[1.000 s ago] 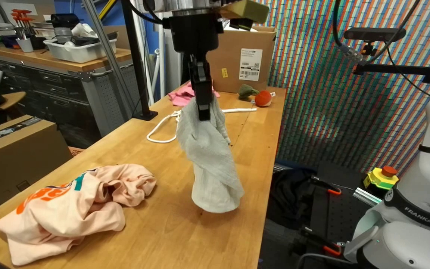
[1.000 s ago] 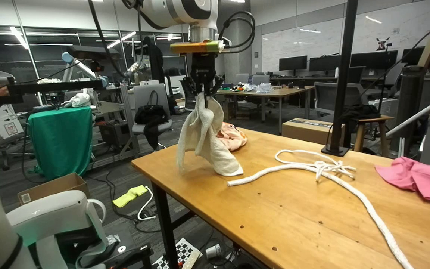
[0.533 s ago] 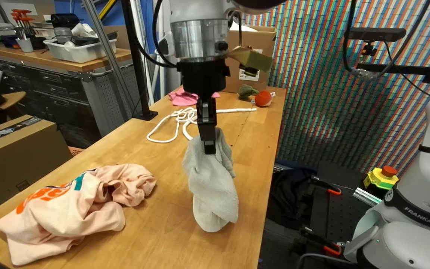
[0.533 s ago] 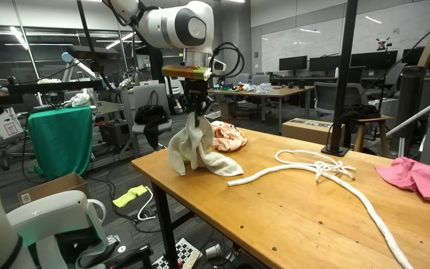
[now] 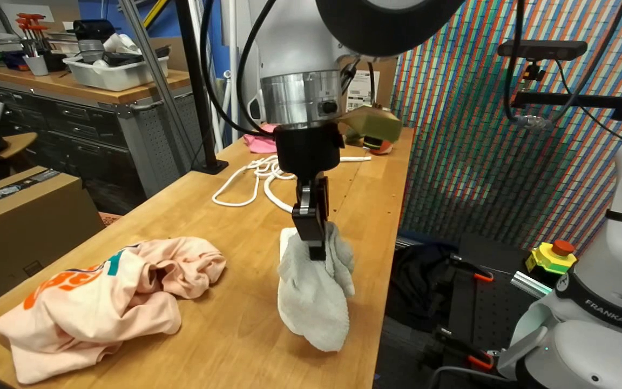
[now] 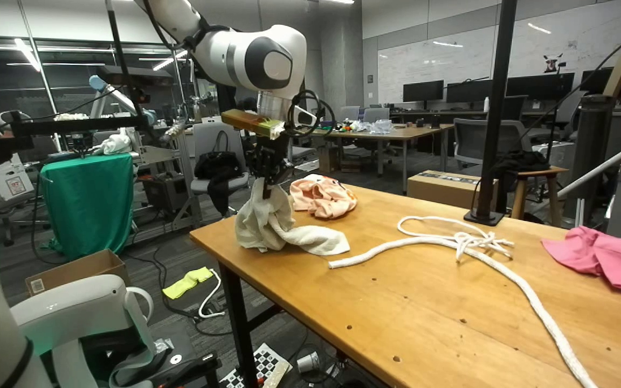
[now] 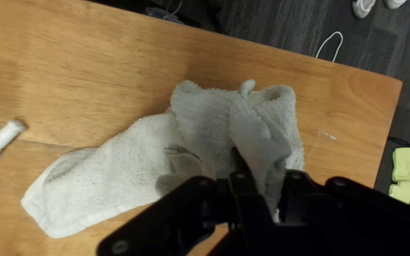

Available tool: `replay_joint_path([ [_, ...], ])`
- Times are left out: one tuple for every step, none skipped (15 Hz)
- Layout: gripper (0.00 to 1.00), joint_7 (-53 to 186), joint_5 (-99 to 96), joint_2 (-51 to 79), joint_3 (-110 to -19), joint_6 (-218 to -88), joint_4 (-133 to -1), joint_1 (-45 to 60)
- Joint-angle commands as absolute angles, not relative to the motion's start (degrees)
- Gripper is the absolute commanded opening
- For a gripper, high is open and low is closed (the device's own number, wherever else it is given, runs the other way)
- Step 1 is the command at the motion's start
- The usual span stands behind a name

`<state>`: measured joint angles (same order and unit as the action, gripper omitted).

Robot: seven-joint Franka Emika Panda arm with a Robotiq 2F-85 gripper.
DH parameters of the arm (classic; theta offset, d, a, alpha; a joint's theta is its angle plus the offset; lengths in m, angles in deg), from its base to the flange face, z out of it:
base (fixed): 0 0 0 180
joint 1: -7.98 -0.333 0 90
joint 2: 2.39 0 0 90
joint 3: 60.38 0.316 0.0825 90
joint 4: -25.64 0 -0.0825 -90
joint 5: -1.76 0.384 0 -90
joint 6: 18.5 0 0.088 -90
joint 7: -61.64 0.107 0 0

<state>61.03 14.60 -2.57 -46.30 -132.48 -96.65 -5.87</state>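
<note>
Lowered towel (image 7: 137,163), off-white, fuzzy, bunched, one end outstretched

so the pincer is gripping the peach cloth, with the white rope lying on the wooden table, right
Not quite: the pincer is gripping the pale towel, not the peach cloth, as both exterior views show. The white rope is indeed lying on the wooden table.

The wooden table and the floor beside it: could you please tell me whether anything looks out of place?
A yellow cloth lies on the floor as though dropped, while the peach garment and pink cloth rest on the wooden table. The pale towel simply bunches where the tool grips it.
</note>
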Motion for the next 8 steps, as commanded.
replay_joint_path([
  [0.16, 65.13, 18.89, -3.83, -45.47, -135.88, -98.03, -6.79],
  [0.15, 66.39, 19.71, -3.57, -45.33, -136.46, -97.95, -6.95],
  [0.16, 67.72, 20.26, -3.32, -45.21, -137.03, -97.96, -7.08],
  [0.14, 69.24, 20.62, -2.94, -45.01, -137.76, -97.98, -7.26],
  [0.16, 70.54, 20.86, -2.68, -44.88, -137.98, -97.91, -7.40],
  [0.15, 71.97, 20.80, -2.41, -44.72, -138.50, -97.95, -7.58],
  [0.17, 73.20, 20.77, -2.15, -44.60, -138.73, -98.00, -7.70],
  [0.16, 74.26, 20.85, -1.90, -44.46, -138.98, -98.01, -7.83],
])
